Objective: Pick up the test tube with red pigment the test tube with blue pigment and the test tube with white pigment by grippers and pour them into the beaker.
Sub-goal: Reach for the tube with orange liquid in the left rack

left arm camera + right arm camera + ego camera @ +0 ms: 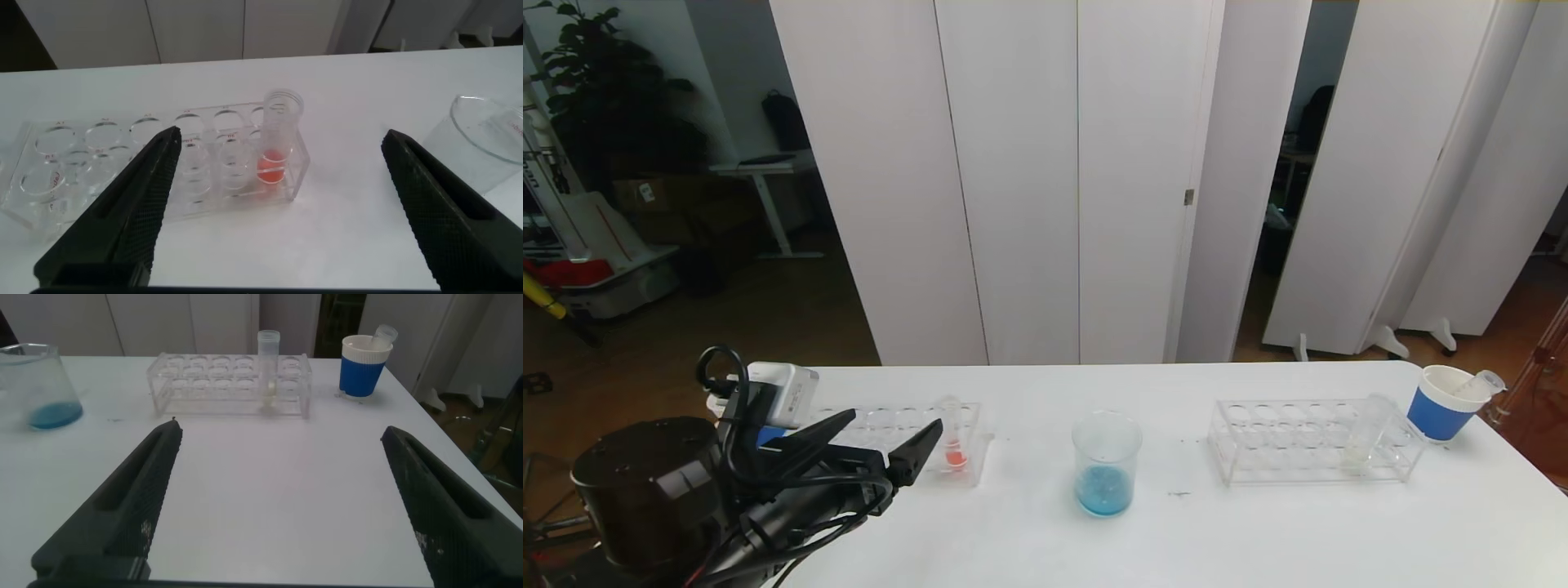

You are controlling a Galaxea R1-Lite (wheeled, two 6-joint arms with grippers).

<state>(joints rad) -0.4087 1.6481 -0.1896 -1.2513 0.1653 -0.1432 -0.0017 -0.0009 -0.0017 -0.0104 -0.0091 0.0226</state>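
Observation:
The beaker (1105, 461) stands mid-table with blue pigment at its bottom; it also shows in the left wrist view (490, 135) and the right wrist view (37, 384). No test tube with blue pigment is in view. The red-pigment tube (953, 445) (276, 155) stands upright at the end of the left rack (882, 425). My left gripper (892, 425) (281, 137) is open and empty, just in front of that tube. The white-pigment tube (1364, 441) (269, 367) stands in the right rack (1307, 441). My right gripper (281, 429) is open and empty, well short of that rack, and is out of the head view.
A white cup with a blue band (1441, 404) (364, 367) stands at the table's far right corner with an empty clear tube (1482, 382) leaning in it. White partition panels stand behind the table's far edge.

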